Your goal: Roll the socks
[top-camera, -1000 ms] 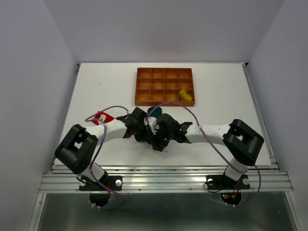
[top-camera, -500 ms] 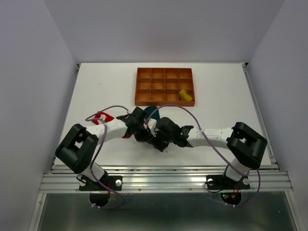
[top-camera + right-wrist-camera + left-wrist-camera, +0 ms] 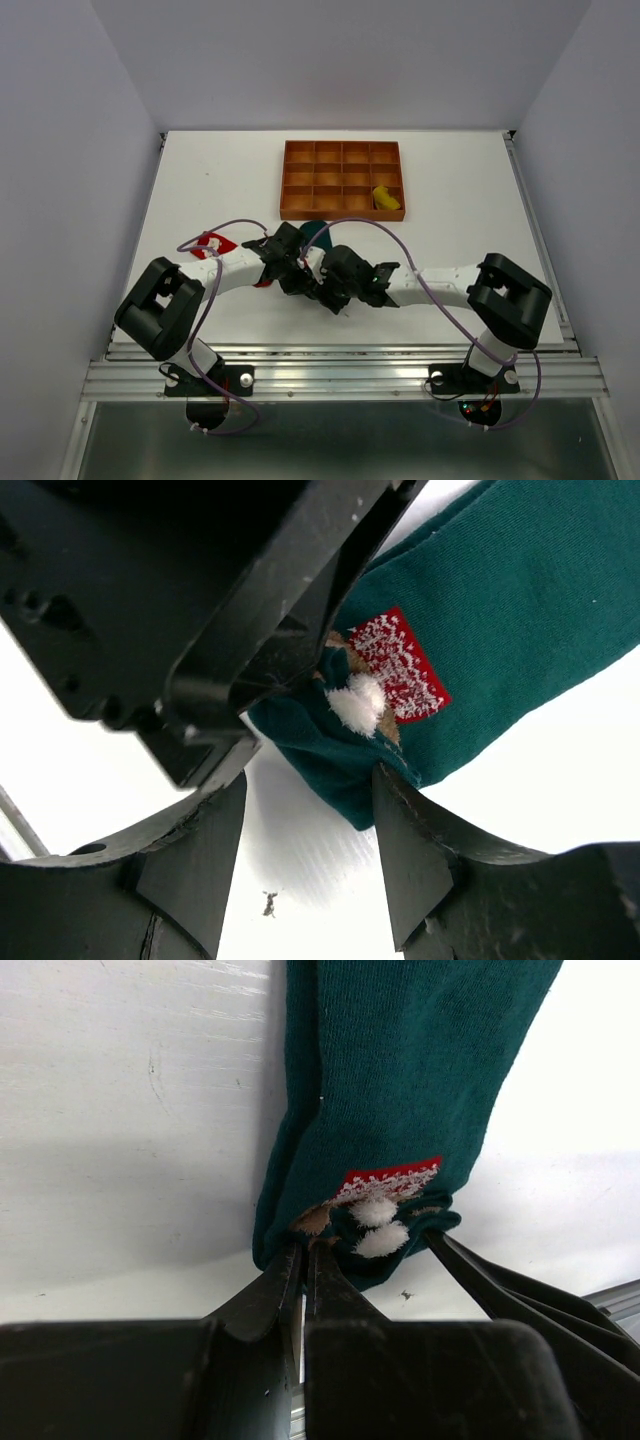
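A dark teal sock (image 3: 400,1090) lies flat on the white table, with a red, white and brown patch near its end. My left gripper (image 3: 307,1245) is shut on that end's edge. In the right wrist view the same sock (image 3: 520,620) reaches between the fingers of my right gripper (image 3: 308,780), which is open. Its right finger (image 3: 405,830) touches the sock's tip. From above, both grippers meet at mid-table over the teal sock (image 3: 318,231). A red sock (image 3: 213,243) lies by the left arm. A yellow sock (image 3: 383,198) sits rolled in the tray.
The orange-brown gridded tray (image 3: 283,180) stands behind the grippers at the back of the table. Purple cables (image 3: 215,228) loop over both arms. The left gripper's black body (image 3: 200,590) fills the upper left of the right wrist view.
The right gripper has shifted slightly and turned a little. The left gripper stays shut on the teal sock's end.
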Controlling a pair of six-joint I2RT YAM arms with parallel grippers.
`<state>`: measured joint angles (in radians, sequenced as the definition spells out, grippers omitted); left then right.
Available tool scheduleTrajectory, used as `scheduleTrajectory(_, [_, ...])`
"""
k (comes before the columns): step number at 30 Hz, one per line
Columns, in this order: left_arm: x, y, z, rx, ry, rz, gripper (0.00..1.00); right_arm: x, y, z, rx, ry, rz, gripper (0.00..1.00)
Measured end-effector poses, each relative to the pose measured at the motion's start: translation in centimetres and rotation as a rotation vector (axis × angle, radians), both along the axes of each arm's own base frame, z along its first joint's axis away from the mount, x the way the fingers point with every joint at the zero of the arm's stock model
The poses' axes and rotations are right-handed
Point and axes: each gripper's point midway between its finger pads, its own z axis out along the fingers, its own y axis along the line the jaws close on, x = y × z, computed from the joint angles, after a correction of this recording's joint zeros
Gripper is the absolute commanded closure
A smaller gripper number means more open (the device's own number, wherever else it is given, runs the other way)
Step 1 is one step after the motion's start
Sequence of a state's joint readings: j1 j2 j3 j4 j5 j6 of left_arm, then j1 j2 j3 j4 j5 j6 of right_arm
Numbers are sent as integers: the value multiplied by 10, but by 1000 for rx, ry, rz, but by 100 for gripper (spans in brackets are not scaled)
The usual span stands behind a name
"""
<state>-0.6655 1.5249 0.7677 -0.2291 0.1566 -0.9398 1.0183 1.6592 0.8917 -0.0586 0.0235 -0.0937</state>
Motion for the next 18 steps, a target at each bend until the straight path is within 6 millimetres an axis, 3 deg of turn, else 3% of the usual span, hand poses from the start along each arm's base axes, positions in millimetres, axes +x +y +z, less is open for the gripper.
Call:
scheduleTrajectory(4, [0,0,0,0,-1,-3,100,2,2,-4,-11,-17,1,42])
scheduleTrajectory(9, [0,1,0,4,-2,-5,100,9,11,-8,-30,-59,0,50])
scheduleTrajectory(12, [1,2,0,3,-1,1,99,12,11,-9,-41,-77,-4,62])
scheduleTrajectory(16, [6,8,2,11,-10,29,92,12,14,-9,-41,-93,1,86])
scheduleTrajectory(18, [7,13,4,18,-16,40,87,11,16,-10,-42,-99,10,89])
